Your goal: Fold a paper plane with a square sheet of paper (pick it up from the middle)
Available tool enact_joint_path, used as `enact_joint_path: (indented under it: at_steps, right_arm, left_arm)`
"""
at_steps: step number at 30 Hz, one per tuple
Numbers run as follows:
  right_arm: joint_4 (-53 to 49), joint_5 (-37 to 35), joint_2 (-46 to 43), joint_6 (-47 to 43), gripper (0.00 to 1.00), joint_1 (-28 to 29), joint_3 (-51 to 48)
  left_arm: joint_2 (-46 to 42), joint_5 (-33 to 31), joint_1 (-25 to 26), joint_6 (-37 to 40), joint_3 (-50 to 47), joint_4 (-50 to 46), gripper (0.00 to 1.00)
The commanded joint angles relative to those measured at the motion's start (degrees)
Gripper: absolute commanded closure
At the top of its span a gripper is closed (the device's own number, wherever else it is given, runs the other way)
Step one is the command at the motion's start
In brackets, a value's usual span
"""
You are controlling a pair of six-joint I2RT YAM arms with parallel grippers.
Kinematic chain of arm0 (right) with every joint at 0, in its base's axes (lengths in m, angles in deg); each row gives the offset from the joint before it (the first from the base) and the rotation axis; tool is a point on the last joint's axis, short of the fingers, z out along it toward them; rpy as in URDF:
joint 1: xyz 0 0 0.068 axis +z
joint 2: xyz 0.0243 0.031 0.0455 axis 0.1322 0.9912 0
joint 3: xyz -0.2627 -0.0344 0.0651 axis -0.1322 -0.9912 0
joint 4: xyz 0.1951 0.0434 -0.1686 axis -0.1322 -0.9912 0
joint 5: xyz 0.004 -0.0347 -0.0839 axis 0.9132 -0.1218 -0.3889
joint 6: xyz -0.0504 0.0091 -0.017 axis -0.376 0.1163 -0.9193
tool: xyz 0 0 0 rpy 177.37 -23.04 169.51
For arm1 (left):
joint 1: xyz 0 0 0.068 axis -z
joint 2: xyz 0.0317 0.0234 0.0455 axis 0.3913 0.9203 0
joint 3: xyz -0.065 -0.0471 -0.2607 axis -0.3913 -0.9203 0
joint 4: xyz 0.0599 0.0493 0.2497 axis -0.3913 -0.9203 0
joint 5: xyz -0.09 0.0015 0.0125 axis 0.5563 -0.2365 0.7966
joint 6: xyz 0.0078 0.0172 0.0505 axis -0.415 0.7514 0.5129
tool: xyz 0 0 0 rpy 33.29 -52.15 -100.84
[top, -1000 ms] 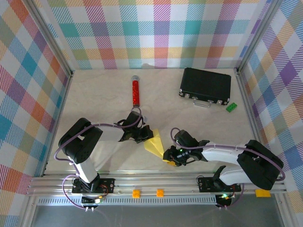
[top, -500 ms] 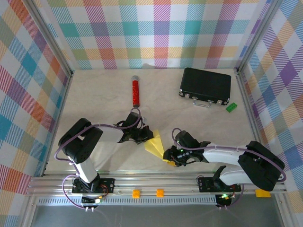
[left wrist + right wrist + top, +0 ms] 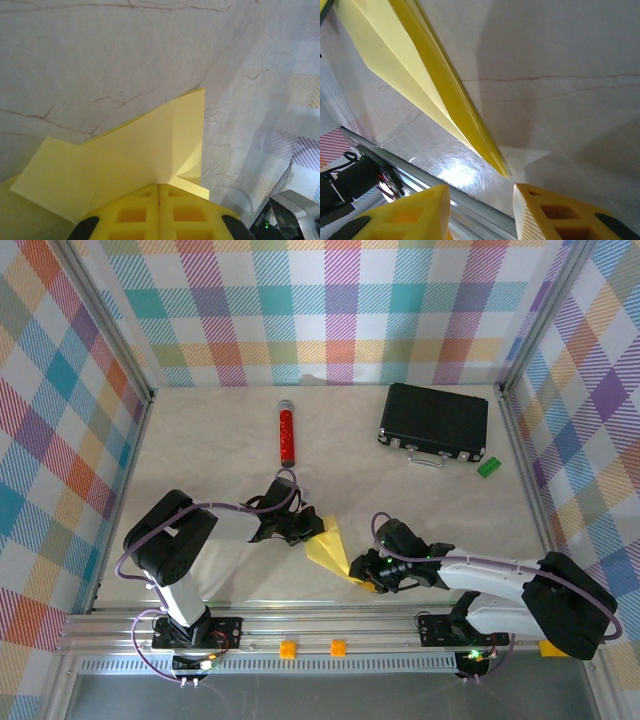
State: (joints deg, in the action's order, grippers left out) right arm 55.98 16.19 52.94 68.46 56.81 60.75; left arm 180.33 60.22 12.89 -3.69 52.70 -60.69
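Left gripper (image 3: pixel 159 187) pinches the paper plane (image 3: pixel 150 145), fingers pressed together; right gripper (image 3: pixel 481 192) fingers spread, pointed tip just ahead.

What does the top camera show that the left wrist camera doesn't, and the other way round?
The top camera takes in the red cylinder, the black case and the green block toward the back of the table. The left wrist camera gives the close-up: the left gripper with its yellow fingers shut together on the edge of the paper plane, whose creases and layered flaps are plain. Both show the yellow paper plane lying on the marbled table.
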Motion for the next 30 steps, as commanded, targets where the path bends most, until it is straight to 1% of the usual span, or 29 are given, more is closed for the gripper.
enact_joint_path:
  at_steps: [1, 9, 14, 22, 30]
  right_arm:
    - [-2.46, 0.08, 0.01, -0.69, 0.61, 0.27, -0.42]
    - [6.27, 1.75, 4.68, 0.67, 0.62, 0.27, -1.04]
    - [7.84, 1.73, 6.91, 0.85, 0.62, 0.19, -1.05]
    - [7.64, 1.15, 4.97, 0.67, 0.62, 0.18, -1.38]
    - [8.96, 1.76, 2.53, 0.91, 0.62, 0.23, -2.16]
  left_arm:
    - [-0.26, -1.52, -0.15, -0.76, -0.24, -3.20, 0.99]
    - [0.30, 1.03, -0.06, -2.83, -1.96, -0.07, 0.99]
    - [0.38, 2.12, 0.20, -3.72, -2.88, 1.29, 0.99]
    - [0.66, 3.58, 0.96, -4.04, -2.80, 0.98, 0.99]
    - [1.33, 1.57, 2.40, -5.94, -2.62, 2.23, 0.98]
